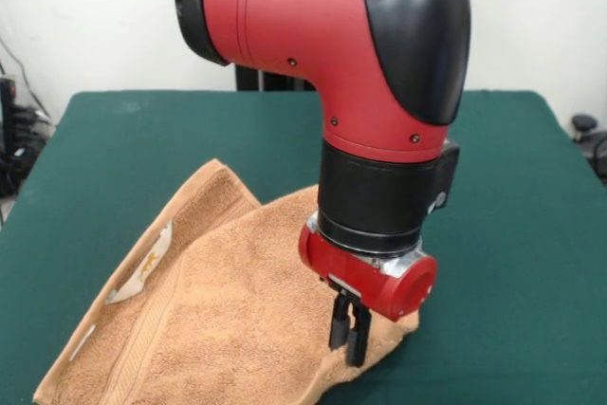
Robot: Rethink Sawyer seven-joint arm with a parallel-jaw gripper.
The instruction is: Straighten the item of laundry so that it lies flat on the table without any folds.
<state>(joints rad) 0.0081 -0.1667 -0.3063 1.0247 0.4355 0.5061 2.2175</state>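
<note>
A red and black Sawyer arm (379, 111) reaches down at centre frame, its end effector (348, 329) pressed onto the right corner of an orange-tan towel (228, 320), the two black fingers (339, 322) close together with a narrow visible gap. The towel sprawls across the lower left of the green tabletop (512, 234), one corner folded over, a white tag (152, 263) at its left edge.

Red and black arm bent down from above, gripper (348, 337) pointing straight down, fingers close together
</note>
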